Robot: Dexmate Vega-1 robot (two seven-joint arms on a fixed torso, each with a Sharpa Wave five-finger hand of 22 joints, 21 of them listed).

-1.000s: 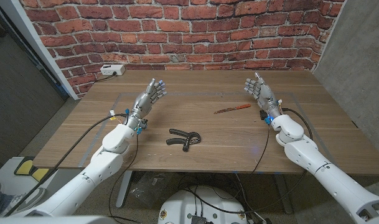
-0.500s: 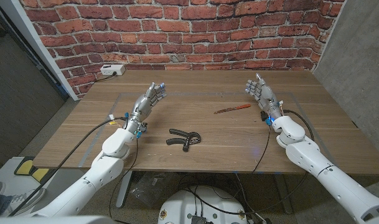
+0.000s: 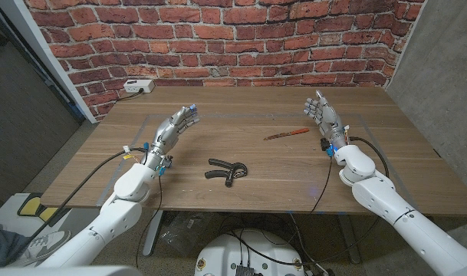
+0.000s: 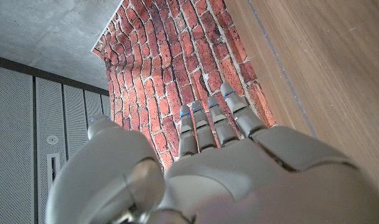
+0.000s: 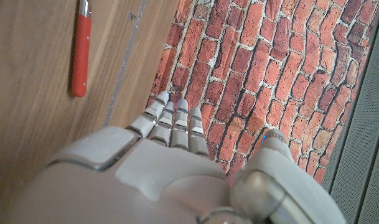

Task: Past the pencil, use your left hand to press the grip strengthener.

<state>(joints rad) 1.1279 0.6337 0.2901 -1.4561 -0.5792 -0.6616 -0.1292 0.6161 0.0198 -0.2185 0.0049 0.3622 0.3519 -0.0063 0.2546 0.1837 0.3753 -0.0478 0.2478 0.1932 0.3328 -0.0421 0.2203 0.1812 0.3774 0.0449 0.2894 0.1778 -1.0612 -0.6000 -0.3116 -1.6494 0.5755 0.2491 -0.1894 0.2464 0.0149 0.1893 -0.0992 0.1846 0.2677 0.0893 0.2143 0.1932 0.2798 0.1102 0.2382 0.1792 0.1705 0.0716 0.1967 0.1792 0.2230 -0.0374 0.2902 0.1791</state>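
The left hand [image 3: 174,126] has wide, empty fingers. It should swing toward 4 o'clock, then push on the black metal grip strengthener [image 3: 226,170], not the red pencil [image 3: 287,134].

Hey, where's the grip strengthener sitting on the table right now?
In the head view the grip strengthener lies near the table's front middle, nearer the open left hand, with the red pencil farther back toward the right hand.

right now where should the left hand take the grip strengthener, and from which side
Around the two black handles of the grip strengthener, coming down from above on the left hand side; it lies flat, handles splayed toward that hand, so fingers can likely close both together.
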